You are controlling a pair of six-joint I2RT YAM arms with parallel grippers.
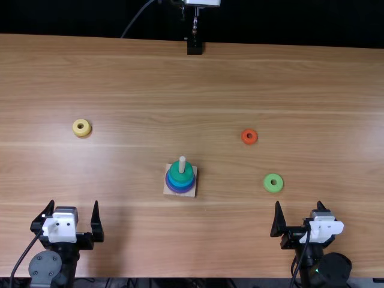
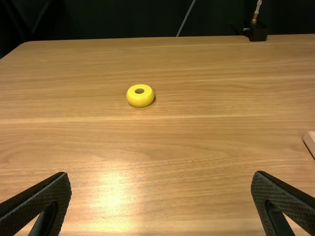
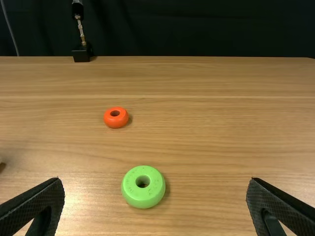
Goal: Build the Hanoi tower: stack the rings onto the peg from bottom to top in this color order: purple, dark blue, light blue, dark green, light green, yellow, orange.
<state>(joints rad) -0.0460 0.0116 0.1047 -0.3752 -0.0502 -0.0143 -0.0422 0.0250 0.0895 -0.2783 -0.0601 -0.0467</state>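
Left end effector (image 1: 74,205) and right end effector (image 1: 299,205) are wide open and empty, dark green ring (image 1: 180,174) tops the peg (image 1: 182,164) stack, and from there, top view, yellow ring's (image 1: 77,130) chilling at 10 o'clock, orange ring (image 1: 249,141) 2, light green ring (image 1: 273,189) 3.

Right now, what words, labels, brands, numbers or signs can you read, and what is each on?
Light green round ring: faint marks on its top face, too small to read.
Round yellow ring, small orange-red ring: no text I can make out.
Nothing else here has text I can read.
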